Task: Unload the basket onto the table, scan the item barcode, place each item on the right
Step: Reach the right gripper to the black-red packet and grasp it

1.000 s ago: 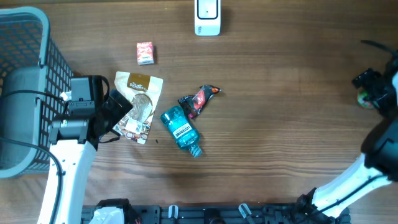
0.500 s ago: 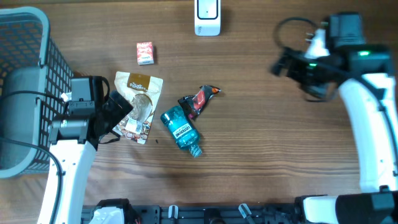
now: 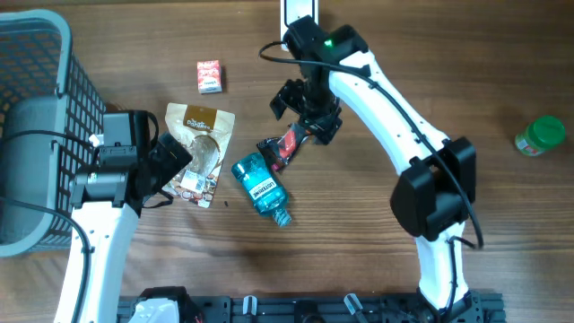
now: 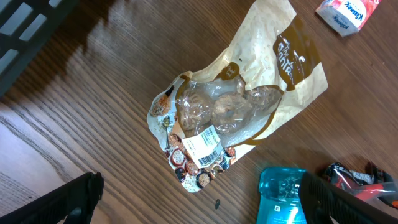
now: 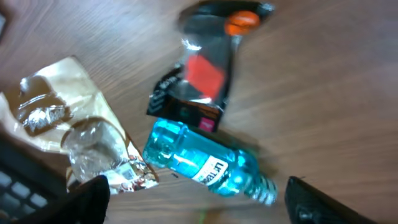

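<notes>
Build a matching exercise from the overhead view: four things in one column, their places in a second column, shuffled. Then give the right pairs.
Things
1. mouthwash bottle
2. green jar
3. tissue pack
4. grey basket

Places
A. alone at the far right of the picture
B. at the left edge of the picture
C. lying on its side beside the black-and-red packet
D. just above the snack pouch in the picture

Pairs: 1-C, 2-A, 3-D, 4-B
</notes>
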Tool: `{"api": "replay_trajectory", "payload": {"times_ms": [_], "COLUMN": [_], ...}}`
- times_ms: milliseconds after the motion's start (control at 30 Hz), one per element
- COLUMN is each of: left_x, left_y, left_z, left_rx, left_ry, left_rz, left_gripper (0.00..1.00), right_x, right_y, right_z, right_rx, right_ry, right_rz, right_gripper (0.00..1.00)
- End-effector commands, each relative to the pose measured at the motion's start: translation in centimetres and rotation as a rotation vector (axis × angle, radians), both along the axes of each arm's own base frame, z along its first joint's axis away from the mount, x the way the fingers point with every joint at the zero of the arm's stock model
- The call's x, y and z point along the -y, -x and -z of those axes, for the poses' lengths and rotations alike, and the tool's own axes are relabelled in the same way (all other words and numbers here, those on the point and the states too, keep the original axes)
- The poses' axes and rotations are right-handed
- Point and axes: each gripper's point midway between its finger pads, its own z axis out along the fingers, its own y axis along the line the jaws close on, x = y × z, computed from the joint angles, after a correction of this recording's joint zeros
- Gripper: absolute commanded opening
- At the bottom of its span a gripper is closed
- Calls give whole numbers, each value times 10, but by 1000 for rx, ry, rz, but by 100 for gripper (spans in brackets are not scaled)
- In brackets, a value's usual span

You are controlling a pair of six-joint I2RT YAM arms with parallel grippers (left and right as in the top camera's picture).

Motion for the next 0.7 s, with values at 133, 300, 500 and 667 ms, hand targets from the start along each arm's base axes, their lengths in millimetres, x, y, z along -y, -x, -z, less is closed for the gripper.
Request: {"api": "replay_trajectory", "payload": {"times_ms": [133,300,500,667], "left_x": [5,5,5,5], "left_y": [-1,4,6,6], "left_z": [0,2,2,2], "left_rx": [0,-22,-28,-29], "left_ry": [16,17,16,16], "left_rz": [28,28,28,28], "left_gripper": [100,100,100,100], "right_x": [3,-4,7,7], "right_y": [-5,-6,-1,-3], "right_z": [65,108,120,121], "right_rx": [-140,-200,-210,-191], "right_ry": [127,138,204,198], "right_rz": [199,207,191,143], "right_gripper": [89,90,70,52]}}
